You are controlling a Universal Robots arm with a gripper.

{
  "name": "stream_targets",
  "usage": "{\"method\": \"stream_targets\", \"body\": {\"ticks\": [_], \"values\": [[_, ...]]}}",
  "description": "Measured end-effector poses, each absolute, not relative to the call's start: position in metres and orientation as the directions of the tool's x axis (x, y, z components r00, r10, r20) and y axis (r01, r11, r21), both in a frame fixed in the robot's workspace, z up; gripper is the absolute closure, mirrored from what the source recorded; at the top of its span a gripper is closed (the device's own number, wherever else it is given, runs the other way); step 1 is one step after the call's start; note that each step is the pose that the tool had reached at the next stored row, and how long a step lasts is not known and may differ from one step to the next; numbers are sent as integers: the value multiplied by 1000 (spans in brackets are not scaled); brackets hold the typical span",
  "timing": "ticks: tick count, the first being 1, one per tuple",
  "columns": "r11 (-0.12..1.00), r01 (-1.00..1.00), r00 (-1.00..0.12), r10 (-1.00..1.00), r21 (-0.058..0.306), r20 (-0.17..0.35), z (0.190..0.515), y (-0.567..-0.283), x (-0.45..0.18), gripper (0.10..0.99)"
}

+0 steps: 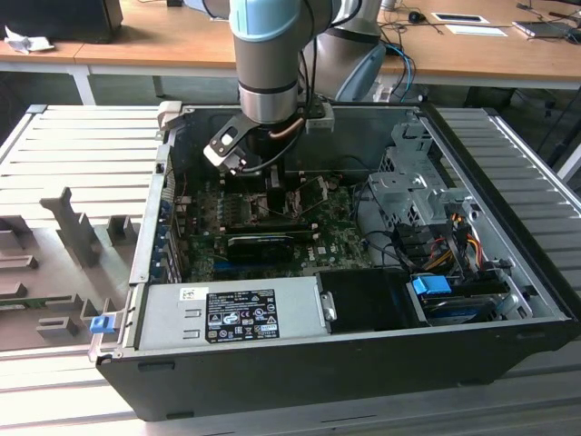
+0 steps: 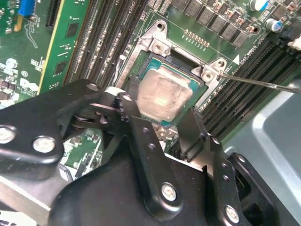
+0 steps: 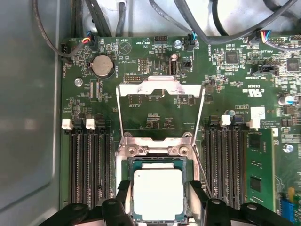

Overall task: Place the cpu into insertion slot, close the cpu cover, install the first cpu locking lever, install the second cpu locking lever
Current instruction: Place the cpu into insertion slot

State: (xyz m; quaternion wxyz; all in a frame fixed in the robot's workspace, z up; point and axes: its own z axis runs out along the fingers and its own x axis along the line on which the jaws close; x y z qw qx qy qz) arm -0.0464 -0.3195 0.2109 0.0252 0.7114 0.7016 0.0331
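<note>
The cpu (image 3: 158, 192), a pale square chip with a green edge, lies level in the insertion slot (image 2: 181, 54) on the green board. My gripper (image 3: 159, 197) straddles it, and the black fingers (image 2: 128, 109) stand open at two opposite sides of the chip (image 2: 162, 96). The cpu cover (image 3: 160, 88), a silvery frame with a square window, stands swung open beyond the slot. A thin wire locking lever (image 2: 263, 84) sticks out unlatched beside the slot. In the exterior view the arm (image 1: 265, 82) reaches down into the open computer case (image 1: 508, 272).
Black memory slots (image 3: 87, 165) run along both sides of the socket, and one holds a green memory module (image 3: 256, 169). Cables (image 3: 202, 28) cross the board's far edge. A long black card (image 1: 263, 243), a power supply (image 1: 227, 313) and a drive cage (image 1: 413, 186) crowd the case.
</note>
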Motion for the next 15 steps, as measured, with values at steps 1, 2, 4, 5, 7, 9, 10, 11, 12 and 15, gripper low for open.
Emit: {"method": "stream_targets", "body": {"ticks": [1, 2, 4, 5, 7, 9, 10, 11, 12, 15], "values": [[-14, 997, 13, 1000, 82, 12, 212, -319, -46, 565], [-14, 997, 13, 1000, 82, 12, 213, -319, -46, 565], [-14, 997, 13, 1000, 82, 12, 215, -320, -46, 808], [-14, 997, 13, 1000, 82, 12, 216, -320, -46, 867], [-14, 997, 13, 1000, 82, 12, 217, -320, -46, 980], [-14, 997, 13, 1000, 82, 12, 219, -320, -46, 980], [-14, 997, 13, 1000, 82, 12, 219, -319, -46, 980], [-14, 997, 13, 1000, 82, 12, 220, -320, -46, 980], [-14, 997, 13, 1000, 82, 12, 220, -320, -46, 980], [-14, 997, 13, 1000, 82, 12, 221, -320, -46, 980]]}}
